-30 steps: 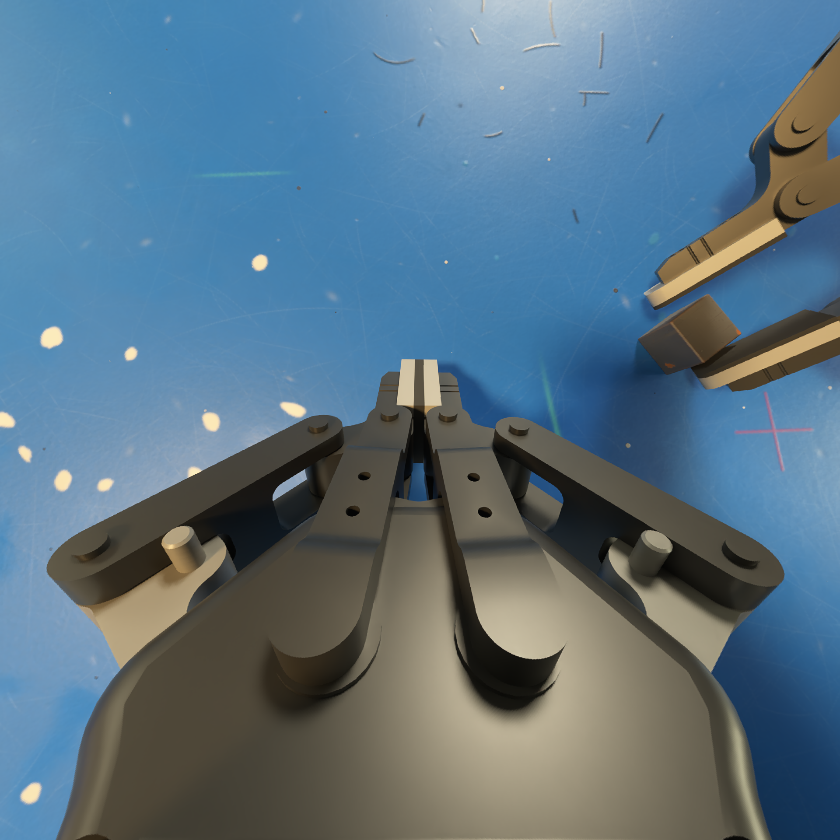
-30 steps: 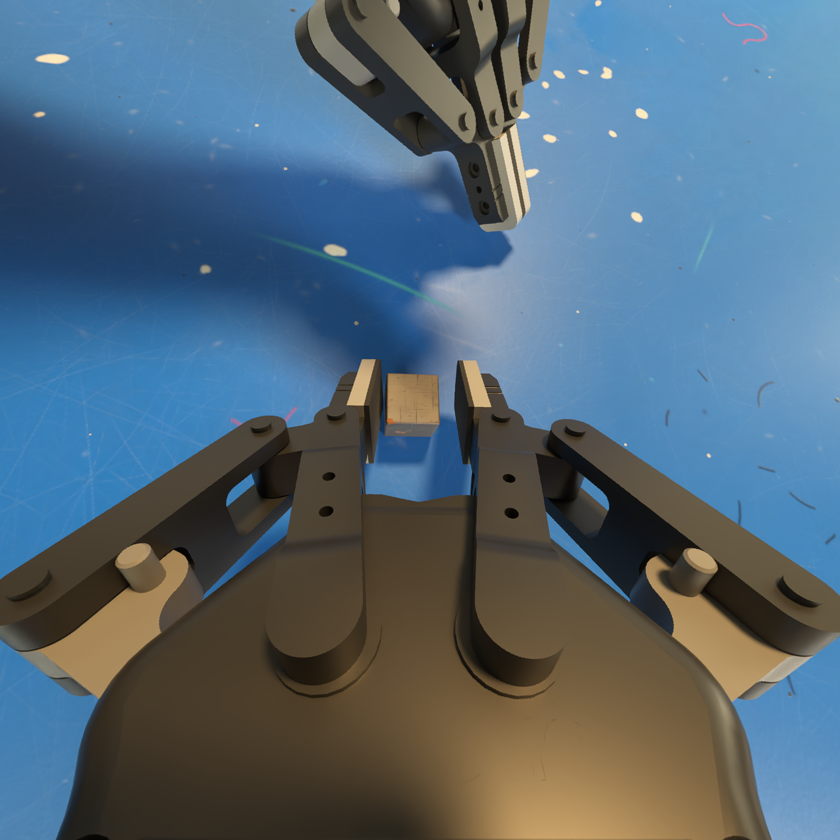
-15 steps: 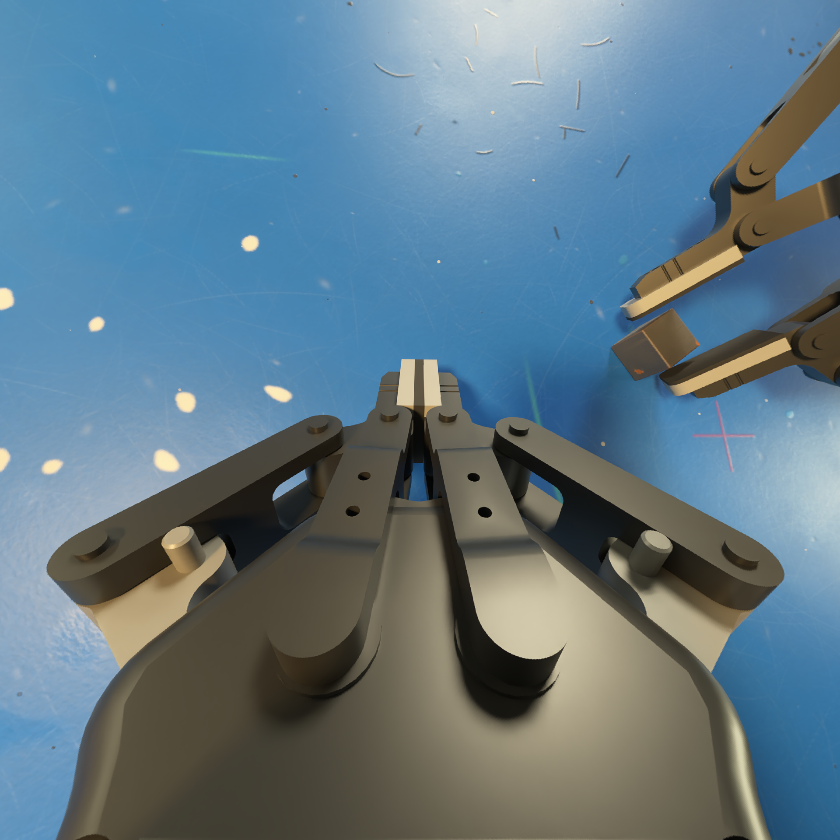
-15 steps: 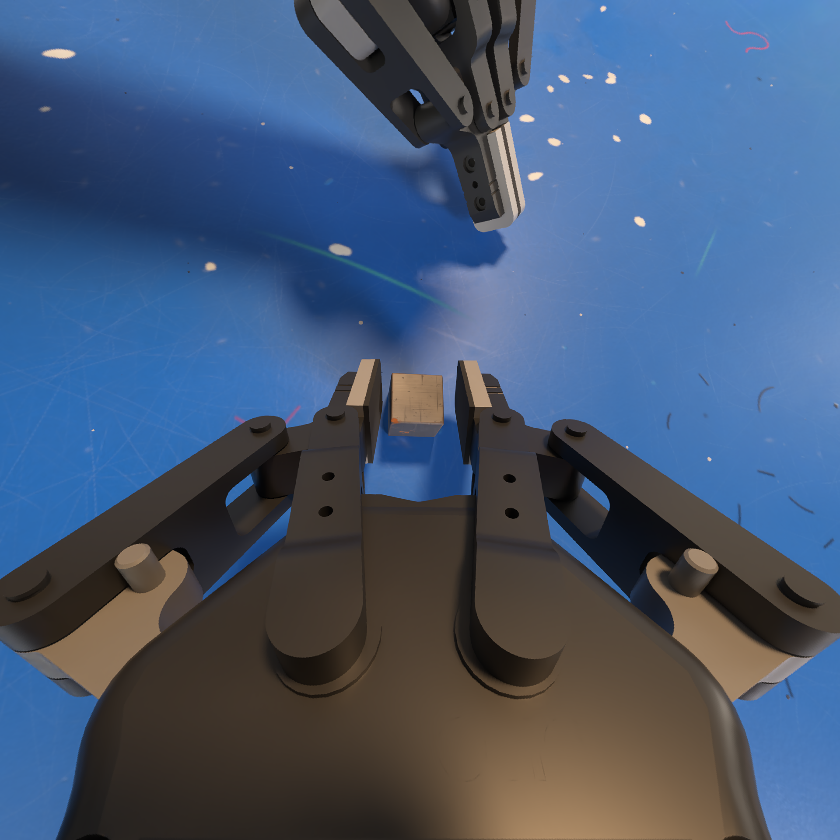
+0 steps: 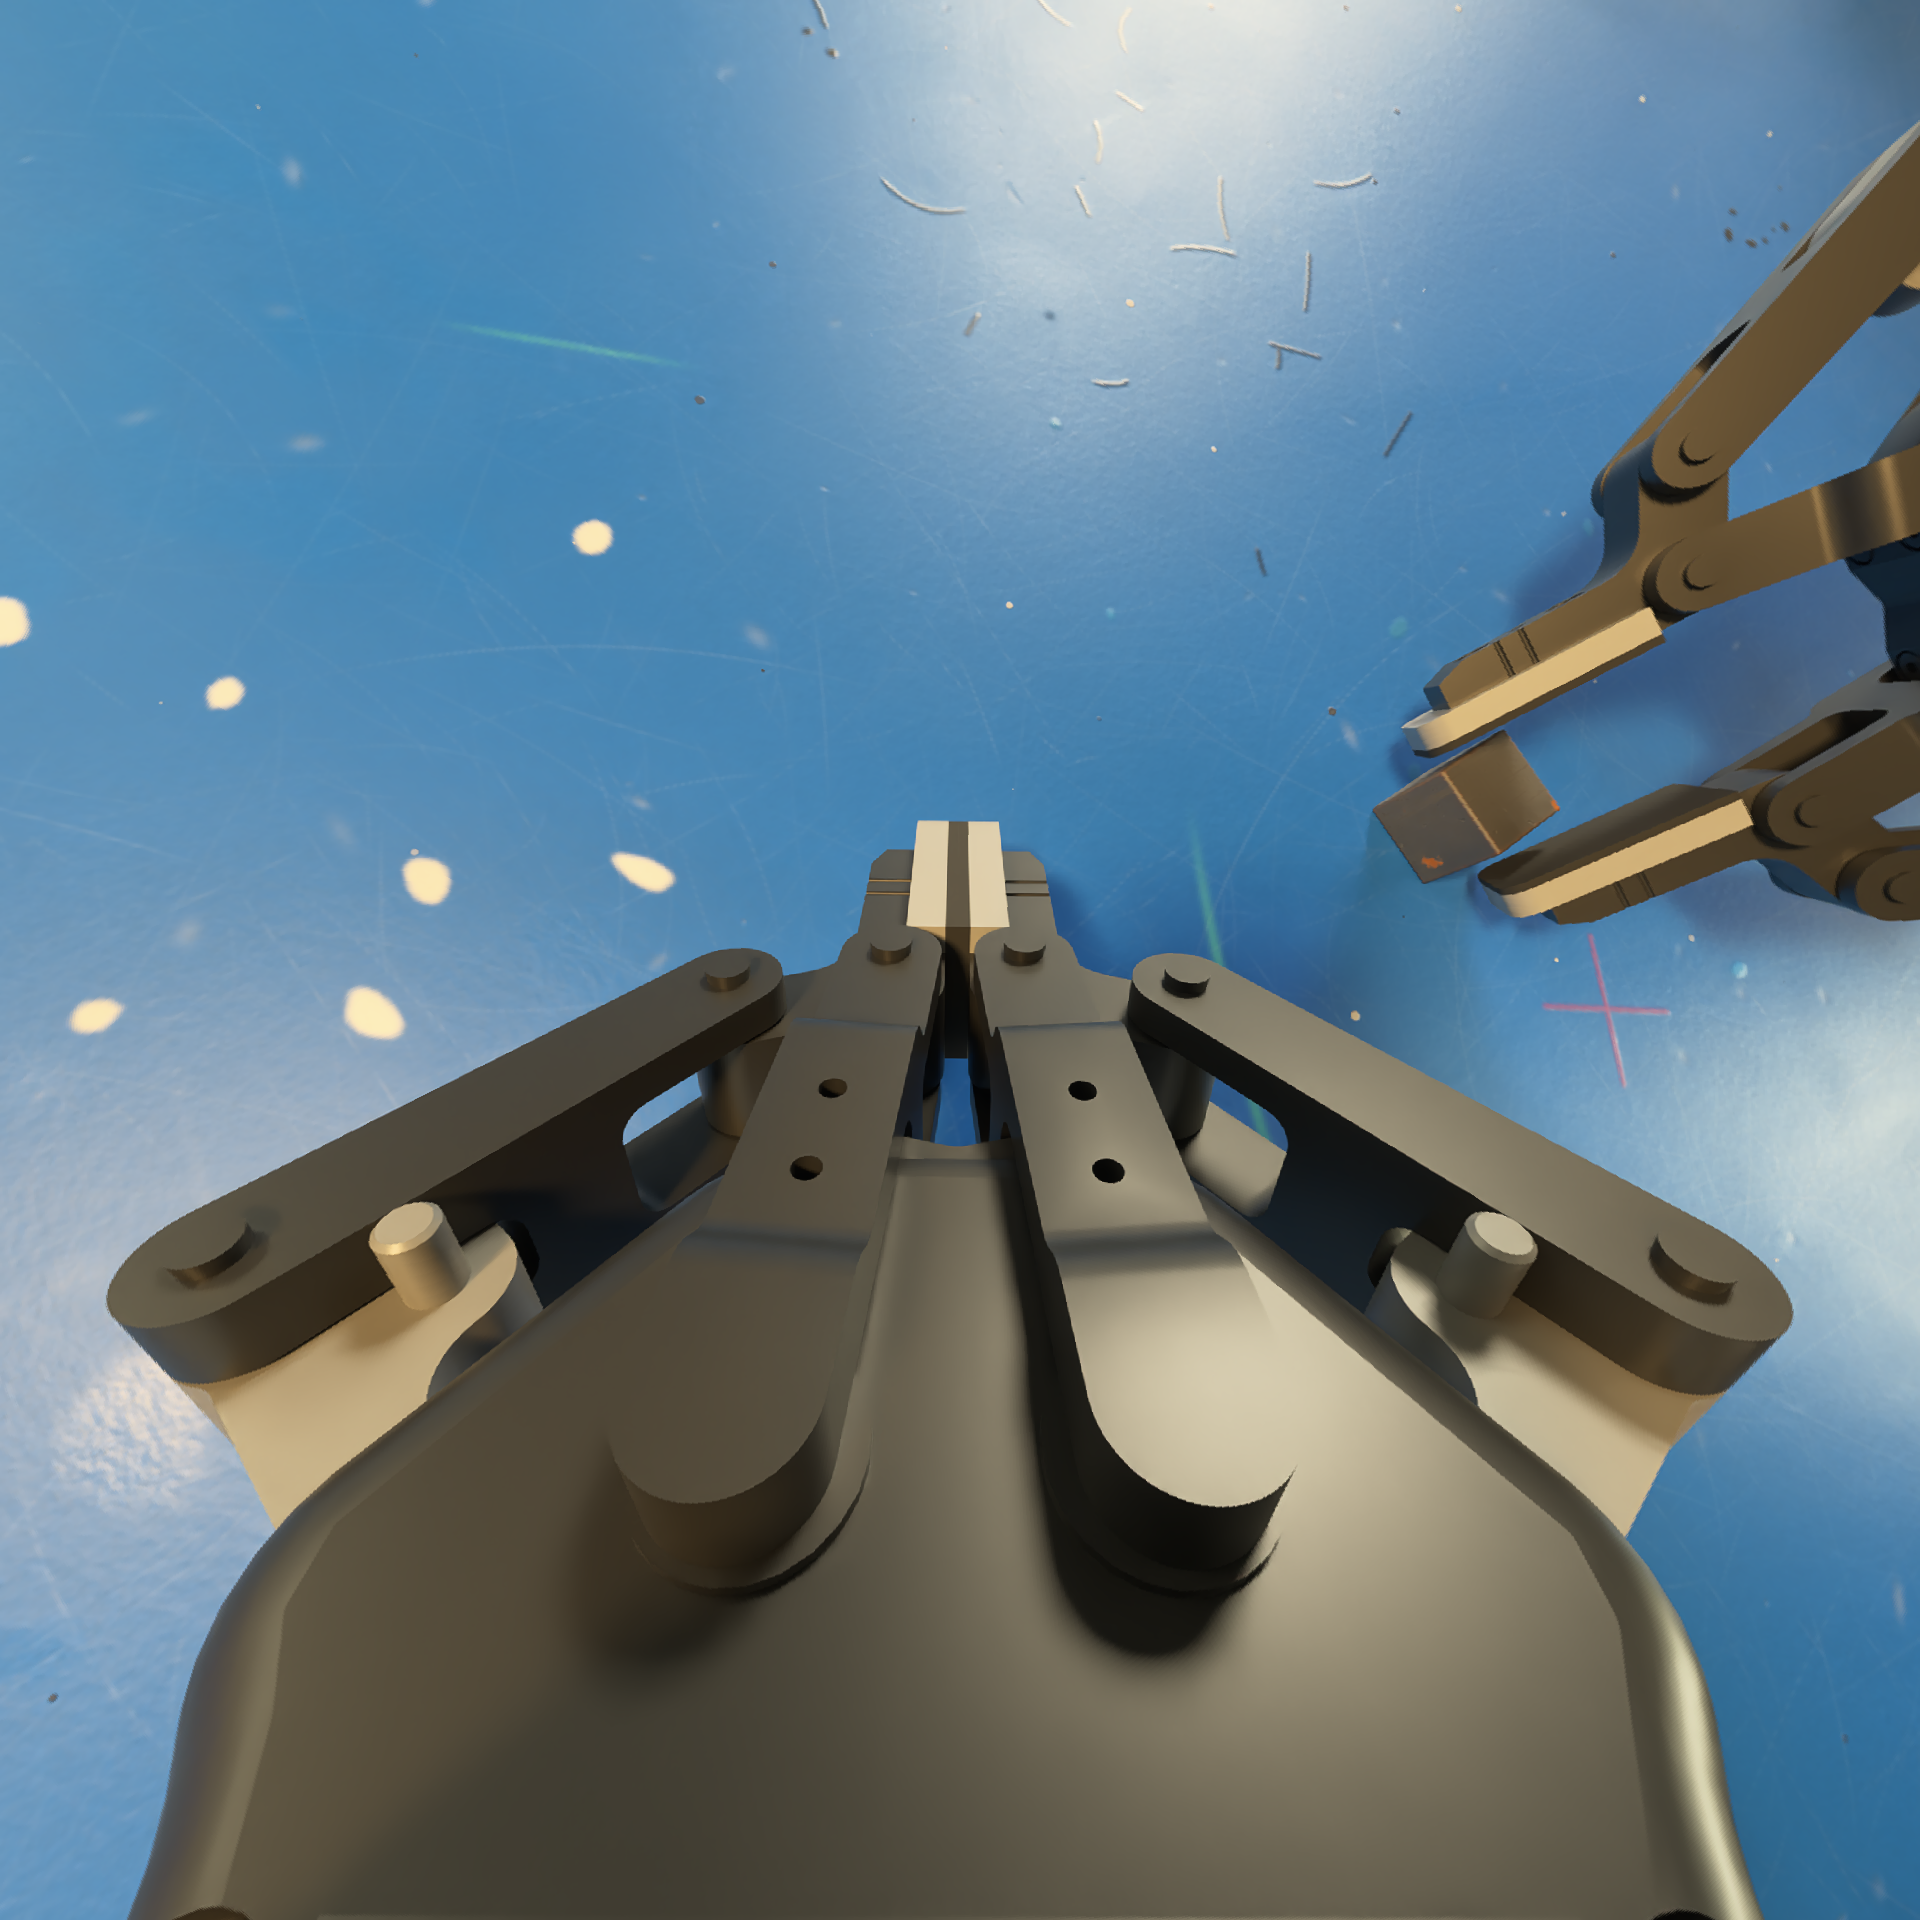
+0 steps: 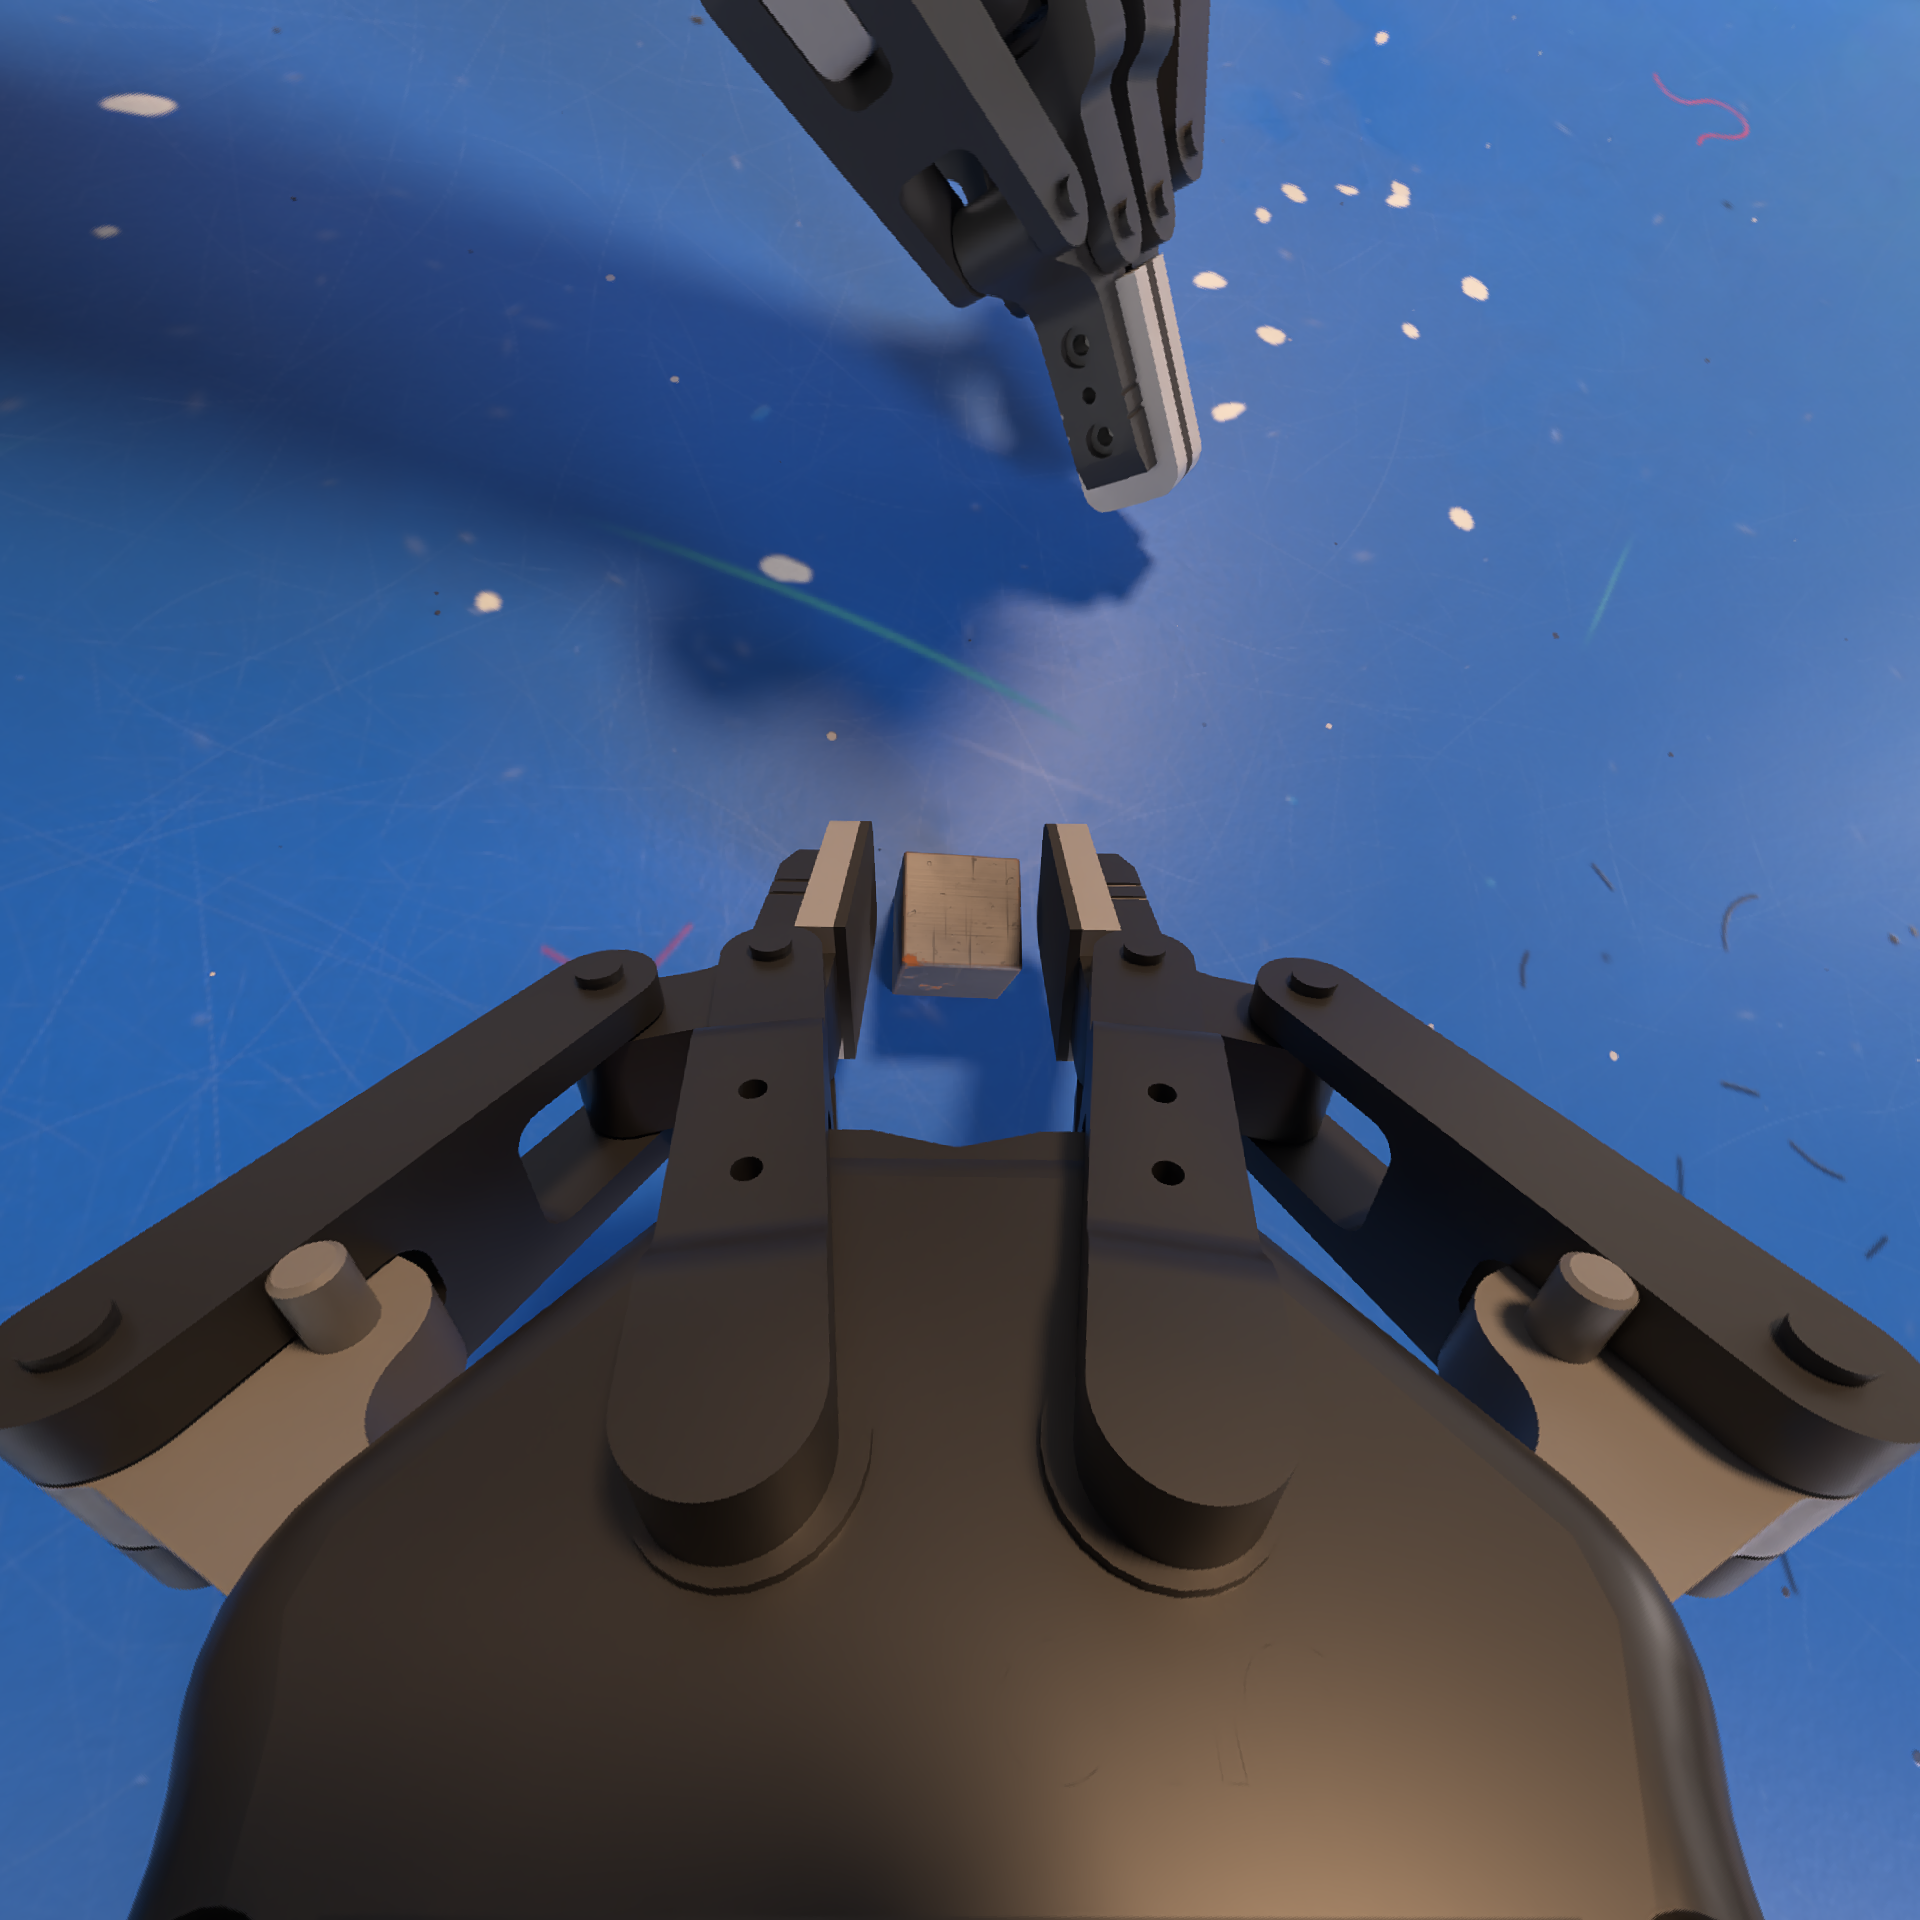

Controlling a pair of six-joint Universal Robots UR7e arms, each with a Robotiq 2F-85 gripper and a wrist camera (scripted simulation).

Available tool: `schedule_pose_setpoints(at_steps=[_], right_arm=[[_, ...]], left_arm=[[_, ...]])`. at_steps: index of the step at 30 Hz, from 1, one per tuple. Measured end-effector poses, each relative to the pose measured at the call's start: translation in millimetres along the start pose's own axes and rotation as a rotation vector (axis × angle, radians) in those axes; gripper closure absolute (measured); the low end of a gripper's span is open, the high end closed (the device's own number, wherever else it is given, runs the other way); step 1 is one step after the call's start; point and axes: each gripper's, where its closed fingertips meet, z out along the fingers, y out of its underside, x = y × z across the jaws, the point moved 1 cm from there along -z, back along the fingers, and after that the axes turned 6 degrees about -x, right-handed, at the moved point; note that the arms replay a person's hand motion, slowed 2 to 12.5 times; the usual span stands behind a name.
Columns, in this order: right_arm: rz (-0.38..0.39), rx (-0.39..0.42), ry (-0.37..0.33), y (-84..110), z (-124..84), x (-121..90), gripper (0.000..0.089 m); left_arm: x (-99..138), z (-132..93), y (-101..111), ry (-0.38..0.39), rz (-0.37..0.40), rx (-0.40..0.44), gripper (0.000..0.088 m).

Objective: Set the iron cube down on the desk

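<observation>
In the left wrist view, the left gripper (image 5: 957,873) sat at the centre of the frame with its jaws pressed together on nothing, above the scuffed blue table (image 5: 520,416). At the right edge, the right gripper (image 5: 1496,805) reached in with its jaws spread, and the iron cube (image 5: 1460,816) sat between them, a gap showing at each pad. A thin pink cross (image 5: 1605,1010) was drawn on the table just below it.

In the right wrist view, the cube (image 6: 958,920) lay in the middle of the frame between the right gripper's (image 6: 956,894) open jaws, clear of both pads, apparently resting on the table (image 6: 312,727). The left gripper (image 6: 1138,457) hung closed at the upper centre, well apart.

The release looked done. A clean finish would mean lifting the right gripper straight back along its fingers, with no sideways drift, so neither pad nudged the cube.
</observation>
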Motion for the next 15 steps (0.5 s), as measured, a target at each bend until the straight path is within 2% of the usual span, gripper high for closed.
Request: schedule_pose_setpoints(at_steps=[15], right_arm=[[0.013, -0.002, -0.008, 0.4, 0.0, 0.7, 0.0597]], left_arm=[[0.5, -4.8, -6.4, 0.044, -0.056, 0.059, 0.0882]])
